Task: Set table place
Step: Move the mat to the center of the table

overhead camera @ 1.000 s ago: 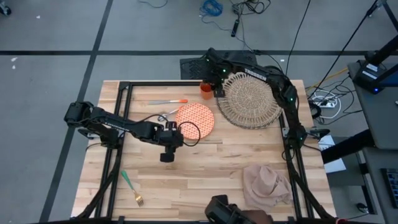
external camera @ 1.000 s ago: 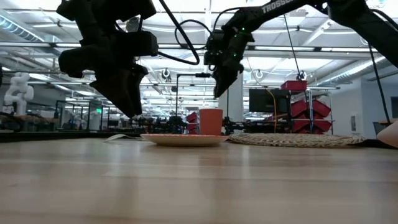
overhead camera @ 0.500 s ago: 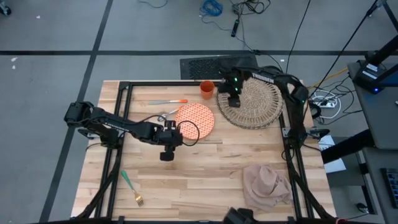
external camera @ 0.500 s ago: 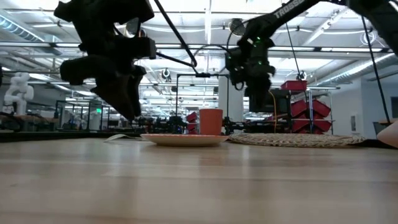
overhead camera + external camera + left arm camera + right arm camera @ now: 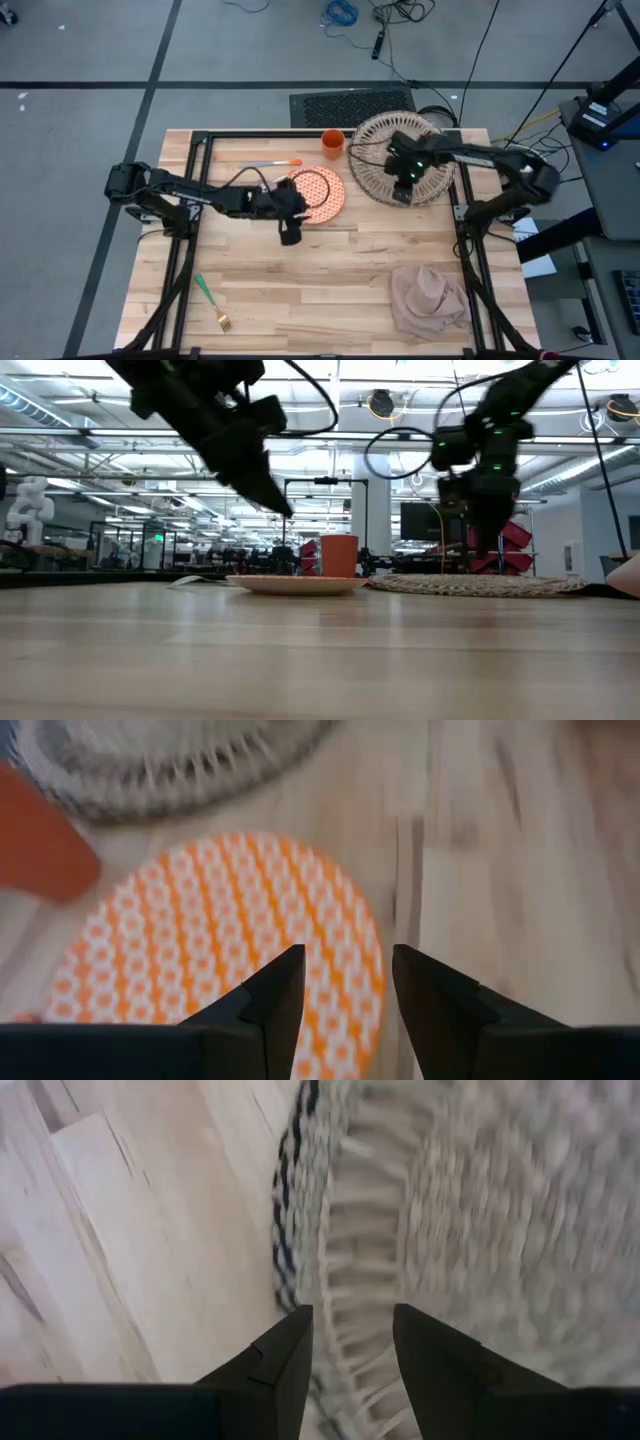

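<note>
The orange-patterned plate (image 5: pixel 322 192) lies flat on the wooden table (image 5: pixel 330 270). My left gripper (image 5: pixel 300 207) hovers open over the plate's near-left rim; the plate also shows between its fingers in the left wrist view (image 5: pixel 220 930). The round woven placemat (image 5: pixel 400 150) lies at the far right. My right gripper (image 5: pixel 399 192) hovers open over its near edge (image 5: pixel 330 1280). In the low view both grippers hang above the table, the left (image 5: pixel 280 505) and the right (image 5: pixel 487 538). The orange cup (image 5: pixel 332 144) stands upright behind the plate.
A beige napkin (image 5: pixel 428 297) lies crumpled at the near right. A green-handled fork (image 5: pixel 211 302) lies at the near left. An orange-handled utensil (image 5: pixel 270 164) lies at the far left of the plate. Bare wood lies between plate and napkin.
My left gripper has moved toward the table's right and far edges, onto the plate's near-left rim, and has turned toward the plate. My right gripper has swung from beside the cup toward the right and near edges, across the placemat toward its near edge. No object has moved.
</note>
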`<move>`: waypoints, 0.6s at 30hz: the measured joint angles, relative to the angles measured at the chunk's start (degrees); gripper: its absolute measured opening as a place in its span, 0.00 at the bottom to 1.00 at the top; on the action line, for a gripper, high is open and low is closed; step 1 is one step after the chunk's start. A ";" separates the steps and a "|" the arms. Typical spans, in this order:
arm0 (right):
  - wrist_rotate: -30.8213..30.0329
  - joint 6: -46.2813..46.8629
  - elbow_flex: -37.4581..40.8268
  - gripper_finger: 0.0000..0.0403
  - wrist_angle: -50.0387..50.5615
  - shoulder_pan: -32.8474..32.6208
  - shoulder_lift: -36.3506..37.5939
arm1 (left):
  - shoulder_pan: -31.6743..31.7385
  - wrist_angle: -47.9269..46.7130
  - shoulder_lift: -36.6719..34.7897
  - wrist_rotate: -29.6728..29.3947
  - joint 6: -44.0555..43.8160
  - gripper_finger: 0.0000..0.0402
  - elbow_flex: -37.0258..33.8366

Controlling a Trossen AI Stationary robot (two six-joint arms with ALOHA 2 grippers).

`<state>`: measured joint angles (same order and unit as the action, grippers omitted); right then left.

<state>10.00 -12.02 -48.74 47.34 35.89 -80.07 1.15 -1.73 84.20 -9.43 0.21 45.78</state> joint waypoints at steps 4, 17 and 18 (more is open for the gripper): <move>-0.42 8.22 8.24 0.32 -5.32 -0.15 8.88 | 4.74 6.90 0.00 3.39 -2.91 0.35 0.00; -5.28 16.30 7.14 0.32 -5.04 -5.48 24.23 | 14.73 13.12 0.00 11.88 -2.08 0.35 0.00; -5.21 15.96 7.14 0.32 -4.83 -6.67 24.43 | 14.80 11.99 0.01 11.00 -0.26 0.35 0.00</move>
<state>4.80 3.94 -41.60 42.52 29.22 -55.64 15.94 10.26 84.21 1.57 -0.05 45.78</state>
